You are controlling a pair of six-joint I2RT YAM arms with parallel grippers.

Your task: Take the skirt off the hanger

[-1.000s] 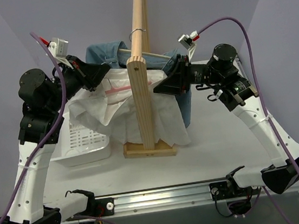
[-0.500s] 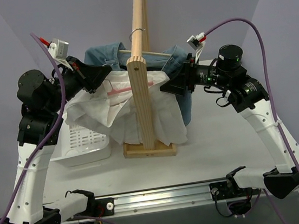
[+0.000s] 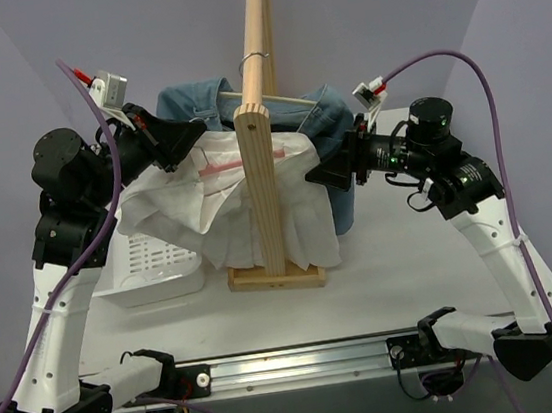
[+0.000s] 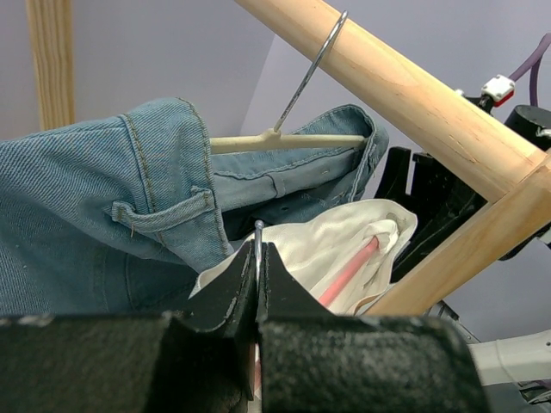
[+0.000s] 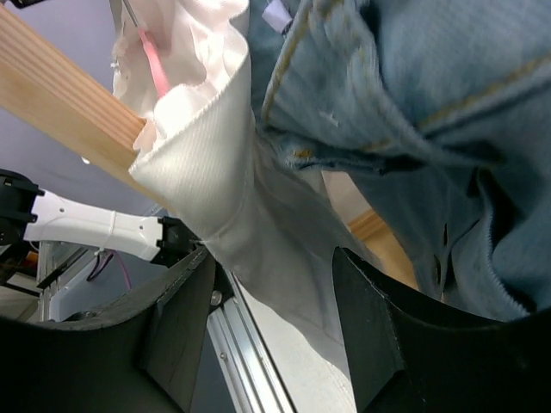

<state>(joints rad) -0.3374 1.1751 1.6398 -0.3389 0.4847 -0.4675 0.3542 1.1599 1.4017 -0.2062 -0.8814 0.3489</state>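
The white skirt (image 3: 191,212) hangs draped over the pink hanger (image 3: 219,165) beside the wooden rack post. My left gripper (image 3: 192,136) is shut on the hanger's thin metal hook (image 4: 256,231). The pink bar (image 4: 349,271) and the skirt (image 4: 318,245) lie just beyond its tips in the left wrist view. My right gripper (image 3: 327,173) is open at the skirt's right edge. In the right wrist view (image 5: 271,258) its jaws stand wide apart, with skirt fabric (image 5: 258,206) hanging ahead of them, not clamped. A bit of the pink hanger (image 5: 155,60) shows there.
A wooden rack with a sloping rod (image 3: 256,28), a post (image 3: 262,188) and a base (image 3: 276,275) stands mid-table. A blue denim garment (image 3: 193,101) hangs behind on an off-white hanger (image 4: 284,140). A white slotted basket (image 3: 157,266) sits at the left under the skirt.
My right arm has moved a little to the right and down. The skirt's right side now hangs a little lower. The left gripper has stayed in place.
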